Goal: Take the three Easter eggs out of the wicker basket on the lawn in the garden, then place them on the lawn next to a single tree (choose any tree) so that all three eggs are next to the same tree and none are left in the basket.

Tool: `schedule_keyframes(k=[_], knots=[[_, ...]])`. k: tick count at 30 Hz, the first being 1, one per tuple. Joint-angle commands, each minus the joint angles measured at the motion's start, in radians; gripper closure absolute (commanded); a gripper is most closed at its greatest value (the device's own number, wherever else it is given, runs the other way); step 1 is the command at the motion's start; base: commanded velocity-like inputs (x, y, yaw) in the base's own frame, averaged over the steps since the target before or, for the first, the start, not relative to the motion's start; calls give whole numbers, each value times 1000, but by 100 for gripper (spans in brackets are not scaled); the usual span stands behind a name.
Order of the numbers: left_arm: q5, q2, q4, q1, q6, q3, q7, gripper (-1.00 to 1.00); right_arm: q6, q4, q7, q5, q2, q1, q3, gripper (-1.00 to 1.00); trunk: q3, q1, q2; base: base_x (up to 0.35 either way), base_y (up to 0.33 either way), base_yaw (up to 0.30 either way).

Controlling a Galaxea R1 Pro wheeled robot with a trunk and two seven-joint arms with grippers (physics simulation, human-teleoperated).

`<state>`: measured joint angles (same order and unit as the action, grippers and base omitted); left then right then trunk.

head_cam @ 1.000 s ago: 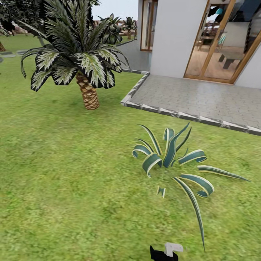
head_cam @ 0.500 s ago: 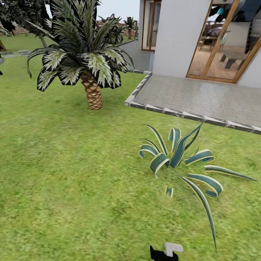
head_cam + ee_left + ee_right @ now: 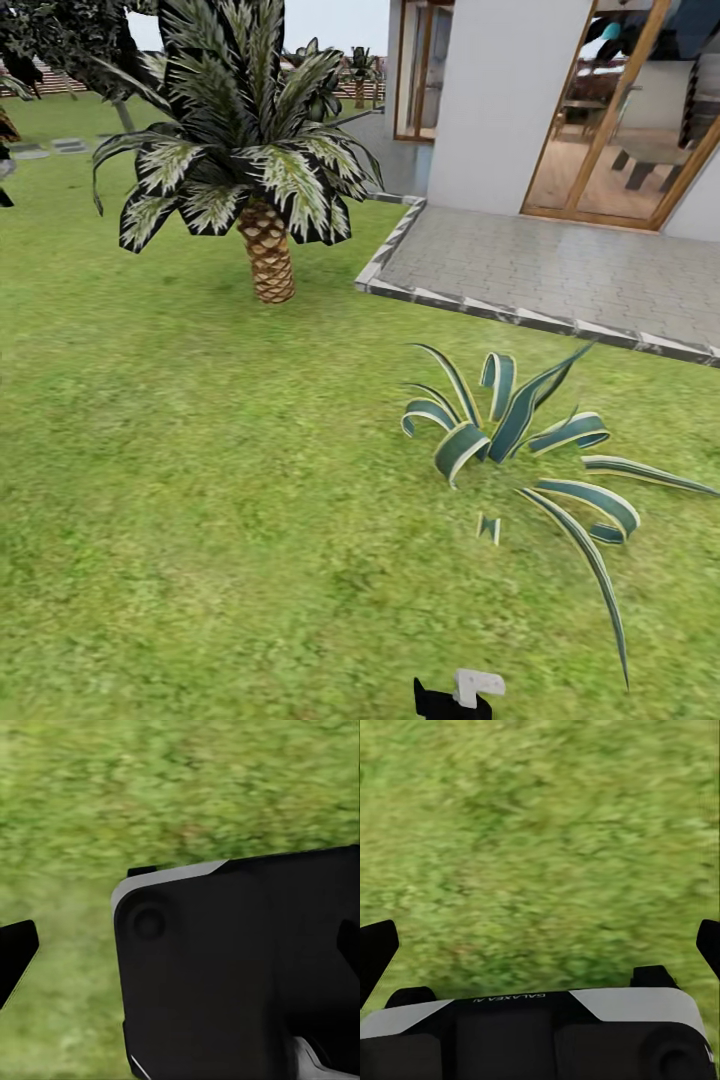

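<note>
Right gripper (image 3: 540,945): fingertips at opposite edges of the right wrist view, spread wide apart, holding nothing; only grass between them.
Left gripper (image 3: 180,945): fingertips at opposite edges of the left wrist view, spread wide apart; a black robot part sits close before the camera, grass behind; whether anything is touched cannot be told.
Lawn (image 3: 200,480): one, mottled green, covering the lower and left of the head view.
Short palm (image 3: 268,250): one, scaly brown trunk, upper left of centre, rooted in the lawn.
Spiky striped plant (image 3: 510,440): one, right of centre, on the lawn.
Paved stone area (image 3: 560,275): one, grey, upper right, bordering the lawn.
White house (image 3: 500,100): one, upper right, with wood-framed glass doors.
Robot part (image 3: 460,695): one, black and white, bottom edge.
</note>
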<state>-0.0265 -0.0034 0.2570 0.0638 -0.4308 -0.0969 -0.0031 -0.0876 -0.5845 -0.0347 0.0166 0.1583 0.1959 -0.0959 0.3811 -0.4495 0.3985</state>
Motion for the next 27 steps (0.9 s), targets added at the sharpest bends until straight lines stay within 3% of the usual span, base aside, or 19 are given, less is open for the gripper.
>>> schedule_keyframes(k=[1, 27], knots=[[-3, 0, -1, 1, -3, -1, 0, -100, -3, 0, -4, 2, 1, 0, -5, -100, 1, 0, 2, 0, 272, 0], [-3, -1, -1, 1, -3, -1, 0, -100, -3, 0, -4, 2, 1, 0, -5, -100, 1, 0, 2, 0, 272, 0]])
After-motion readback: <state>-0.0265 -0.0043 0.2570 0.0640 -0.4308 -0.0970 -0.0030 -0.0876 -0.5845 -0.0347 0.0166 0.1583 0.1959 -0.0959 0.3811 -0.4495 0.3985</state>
